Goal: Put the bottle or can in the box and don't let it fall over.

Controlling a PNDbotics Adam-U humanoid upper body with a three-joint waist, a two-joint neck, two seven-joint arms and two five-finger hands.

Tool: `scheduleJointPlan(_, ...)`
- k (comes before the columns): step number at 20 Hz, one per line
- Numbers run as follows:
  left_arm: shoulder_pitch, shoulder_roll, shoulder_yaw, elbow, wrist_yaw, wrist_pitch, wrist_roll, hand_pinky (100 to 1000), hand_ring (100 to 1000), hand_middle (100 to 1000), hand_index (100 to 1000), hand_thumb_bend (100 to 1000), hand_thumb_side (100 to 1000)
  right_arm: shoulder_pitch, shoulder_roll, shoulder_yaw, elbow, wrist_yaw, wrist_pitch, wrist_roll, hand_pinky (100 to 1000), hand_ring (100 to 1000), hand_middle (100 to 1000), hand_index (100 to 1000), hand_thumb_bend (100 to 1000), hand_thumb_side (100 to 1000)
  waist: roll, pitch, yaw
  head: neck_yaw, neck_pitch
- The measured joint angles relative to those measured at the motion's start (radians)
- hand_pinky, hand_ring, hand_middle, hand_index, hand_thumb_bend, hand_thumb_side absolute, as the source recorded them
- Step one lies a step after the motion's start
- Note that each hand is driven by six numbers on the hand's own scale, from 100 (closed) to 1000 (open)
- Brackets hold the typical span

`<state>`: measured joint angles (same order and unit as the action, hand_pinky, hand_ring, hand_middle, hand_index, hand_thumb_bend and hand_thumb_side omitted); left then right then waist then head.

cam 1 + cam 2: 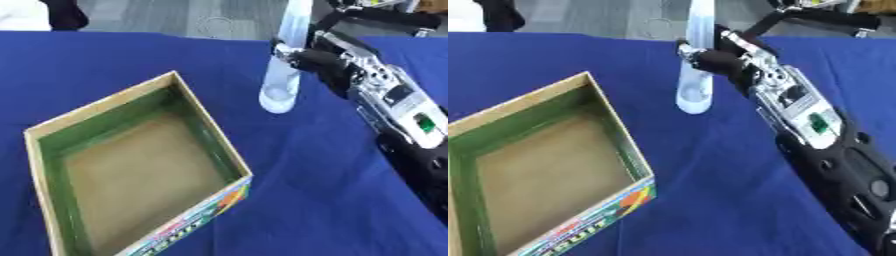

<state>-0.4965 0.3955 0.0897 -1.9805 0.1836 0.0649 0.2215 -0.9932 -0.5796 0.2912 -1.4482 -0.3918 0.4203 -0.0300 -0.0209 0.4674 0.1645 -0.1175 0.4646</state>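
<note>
Fingers: right hand (308,59) curled round the clear bottle (282,85) at mid-height.
Table (332,200): blue cloth.
Box (131,165): open, empty, at 8 o'clock from the bottle, well apart.
Bottle: near upright, long axis vertical, base apparently just above the cloth.
Nearer arm: right; left hand unseen.

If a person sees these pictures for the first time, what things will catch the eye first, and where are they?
First comes the right hand, upper right, its fingers curled round a tall clear bottle; whether the bottle's base touches the blue tablecloth cannot be told. Next comes the open cardboard box at lower left, green inside and holding nothing.
</note>
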Motion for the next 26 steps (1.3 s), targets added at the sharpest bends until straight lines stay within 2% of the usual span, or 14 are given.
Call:
scheduleJointPlan(8, -0.004, 0.0, 0.0, 0.0, 0.0, 0.001, -0.005, 1000, 1000, 1000, 820, 100, 604, 0.001, -0.006, 0.005, 0.015, 0.026, 0.0, 0.027, 1000, 1000, 1000, 1000, 100, 416, 0.0, 0.003, 0.001, 0.0, -0.001)
scheduleJointPlan(13, -0.005, 0.0, -0.004, 0.0, 0.0, 0.002, -0.006, 1000, 1000, 1000, 820, 100, 604, 0.001, -0.008, 0.005, 0.038, 0.058, -0.008, 0.046, 1000, 1000, 1000, 1000, 100, 445, -0.001, 0.006, 0.004, -0.001, -0.002)
scheduleJointPlan(20, -0.008, 0.0, -0.006, 0.0, 0.0, 0.002, -0.013, 1000, 1000, 1000, 820, 100, 604, 0.0, -0.011, 0.005, 0.044, 0.061, -0.033, 0.088, 1000, 1000, 1000, 1000, 100, 445, -0.004, 0.01, 0.01, -0.005, -0.011)
scheduleJointPlan(26, -0.015, 0.0, -0.007, 0.0, 0.0, 0.002, -0.015, 1000, 1000, 1000, 820, 100, 604, -0.001, -0.012, 0.005, 0.049, 0.061, -0.037, 0.091, 1000, 1000, 1000, 1000, 100, 430, -0.006, 0.014, 0.014, -0.008, -0.018)
